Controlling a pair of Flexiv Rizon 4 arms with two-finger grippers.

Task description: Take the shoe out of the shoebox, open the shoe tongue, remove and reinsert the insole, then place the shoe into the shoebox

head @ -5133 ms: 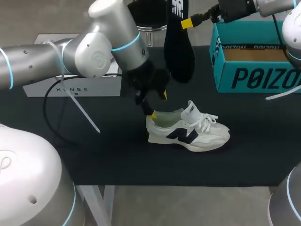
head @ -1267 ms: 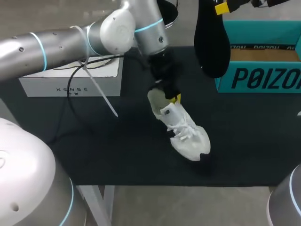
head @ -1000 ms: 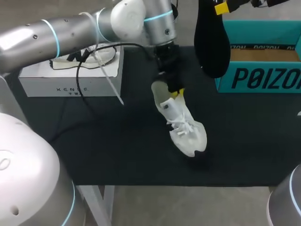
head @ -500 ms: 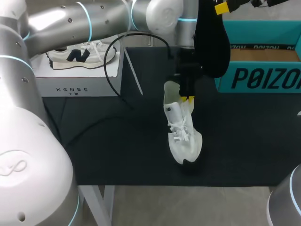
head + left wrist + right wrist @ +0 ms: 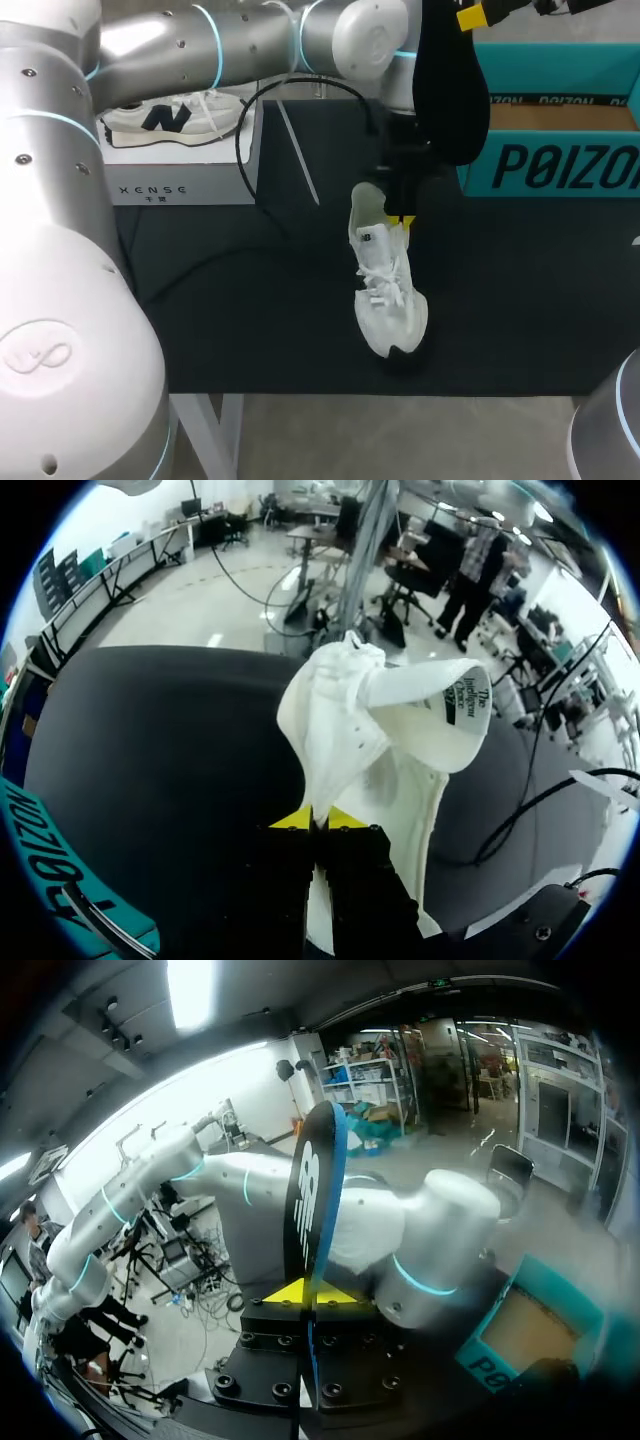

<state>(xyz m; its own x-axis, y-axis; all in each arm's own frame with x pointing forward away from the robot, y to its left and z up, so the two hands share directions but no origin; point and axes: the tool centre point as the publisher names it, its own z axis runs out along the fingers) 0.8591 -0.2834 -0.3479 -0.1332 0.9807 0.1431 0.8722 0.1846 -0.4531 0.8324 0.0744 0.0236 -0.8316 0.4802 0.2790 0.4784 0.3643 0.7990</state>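
The shoe (image 5: 388, 300) lies on the table (image 5: 250, 320) close to the middle of its near edge, toe toward that edge and heel toward the far one. At the heel end, the left fingers (image 5: 290, 821) are pinched shut on a thin edge of the white upper beside the opening. The tongue (image 5: 440, 705) stands folded out ahead of them, so the mouth of the shoe looks open.

Above and just beyond the heel hangs the black insole (image 5: 452, 90), gripped at its top by the right fingers (image 5: 285, 1293), which are closed on it edge-on. Farther back, the teal shoebox (image 5: 560, 160) sits at the far right corner. A white box (image 5: 160, 185) carrying a second shoe (image 5: 175, 115) sits at the far left.

The step in hand appears to be reinserting the insole. To do it well, the left fingers should hold the rim firmly and keep the opening turned upward. The right arm should lower the insole's free end into the mouth, slide it toward the toe under the tongue, and release only once the heel part lies flat.
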